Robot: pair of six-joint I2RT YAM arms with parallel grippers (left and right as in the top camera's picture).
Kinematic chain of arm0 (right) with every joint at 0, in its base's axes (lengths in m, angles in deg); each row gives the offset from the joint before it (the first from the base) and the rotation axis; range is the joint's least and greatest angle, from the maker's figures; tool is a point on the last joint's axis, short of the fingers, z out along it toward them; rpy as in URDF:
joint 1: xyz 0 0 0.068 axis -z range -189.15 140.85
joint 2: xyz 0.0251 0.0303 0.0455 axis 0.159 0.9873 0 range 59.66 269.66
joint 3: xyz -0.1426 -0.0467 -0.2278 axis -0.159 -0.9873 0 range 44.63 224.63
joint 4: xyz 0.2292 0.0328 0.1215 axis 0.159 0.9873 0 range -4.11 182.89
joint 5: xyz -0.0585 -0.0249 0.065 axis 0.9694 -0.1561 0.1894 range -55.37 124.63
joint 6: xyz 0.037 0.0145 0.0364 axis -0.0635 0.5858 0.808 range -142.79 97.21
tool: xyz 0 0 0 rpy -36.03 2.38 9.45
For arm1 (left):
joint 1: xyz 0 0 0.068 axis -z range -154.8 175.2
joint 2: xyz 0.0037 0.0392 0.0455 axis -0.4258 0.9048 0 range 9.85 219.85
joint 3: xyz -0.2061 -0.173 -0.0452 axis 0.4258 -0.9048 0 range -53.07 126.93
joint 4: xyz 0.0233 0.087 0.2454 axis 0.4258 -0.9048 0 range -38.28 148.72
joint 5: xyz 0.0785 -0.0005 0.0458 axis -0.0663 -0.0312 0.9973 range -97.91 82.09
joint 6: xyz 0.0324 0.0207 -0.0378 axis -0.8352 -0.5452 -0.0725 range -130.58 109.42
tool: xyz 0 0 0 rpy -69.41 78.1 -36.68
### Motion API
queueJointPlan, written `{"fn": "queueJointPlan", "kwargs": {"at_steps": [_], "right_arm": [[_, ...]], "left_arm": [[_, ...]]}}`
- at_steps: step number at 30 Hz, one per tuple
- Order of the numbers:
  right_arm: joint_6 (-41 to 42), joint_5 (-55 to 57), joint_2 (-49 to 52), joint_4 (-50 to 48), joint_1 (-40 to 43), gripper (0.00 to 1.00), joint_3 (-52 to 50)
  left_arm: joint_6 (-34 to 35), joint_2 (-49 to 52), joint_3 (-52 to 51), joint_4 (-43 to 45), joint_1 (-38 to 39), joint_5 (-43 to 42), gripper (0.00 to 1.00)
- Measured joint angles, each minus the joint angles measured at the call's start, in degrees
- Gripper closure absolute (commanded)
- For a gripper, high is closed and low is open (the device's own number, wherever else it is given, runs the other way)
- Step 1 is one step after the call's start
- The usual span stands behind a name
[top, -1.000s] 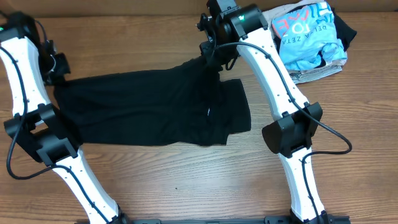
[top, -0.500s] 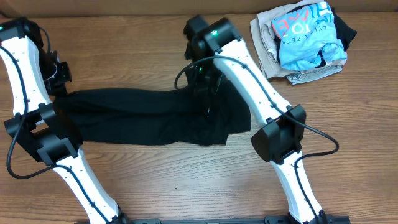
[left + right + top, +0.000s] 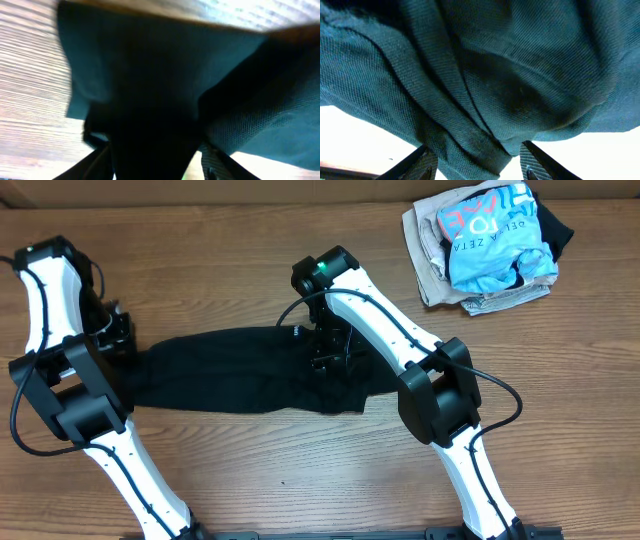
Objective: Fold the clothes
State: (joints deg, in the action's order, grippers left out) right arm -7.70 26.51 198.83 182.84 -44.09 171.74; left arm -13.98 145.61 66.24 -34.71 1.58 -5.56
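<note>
The clothes (image 3: 230, 375), a black shirt, lie as a long narrow band across the middle of the wooden table (image 3: 300, 470). My left gripper (image 3: 118, 340) is low over the band's left end. My right gripper (image 3: 325, 352) is low over its right part, beside a small white mark. In the left wrist view dark fabric (image 3: 150, 100) fills the space between the spread fingers (image 3: 212, 162). In the right wrist view a folded hem (image 3: 485, 145) hangs between the two fingers (image 3: 422, 165), which stand wide apart, with a gap beside the right one.
A heap of other garments (image 3: 490, 245), topped by a light blue shirt with pink lettering, sits at the back right corner. Both white arms reach in from the near edge and cross over the black band's ends.
Both grippers carried the shirt's far edge toward the near side, narrowing it to a band. Their jaws, shut a moment ago, now stand apart.
</note>
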Motion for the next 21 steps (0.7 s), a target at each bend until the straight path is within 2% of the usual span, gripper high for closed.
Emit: {"fn": "queueJointPlan", "kwargs": {"at_steps": [6,11,14,17,21], "right_arm": [[-0.5,0.9,-2.2,0.0,0.9,0.4,0.0],[-1.4,1.2,-12.7,0.0,3.0,0.29,0.2],[-1.6,1.4,-21.8,0.0,3.5,0.27,0.9],[-1.3,1.5,-30.3,0.2,3.1,0.27,2.0],[0.0,1.7,-36.6,0.2,1.8,0.27,2.5]], "left_arm": [[-1.2,0.0,1.1,-2.2,0.0,-3.3,0.34],[-3.0,-1.6,4.7,-3.0,0.0,-7.6,0.21],[-3.3,-6.5,4.9,-2.9,0.0,-9.0,0.15],[-3.3,-14.0,5.4,-2.8,0.0,-9.7,0.15],[-3.2,-25.3,6.2,-3.0,0.0,-10.3,0.15]]}}
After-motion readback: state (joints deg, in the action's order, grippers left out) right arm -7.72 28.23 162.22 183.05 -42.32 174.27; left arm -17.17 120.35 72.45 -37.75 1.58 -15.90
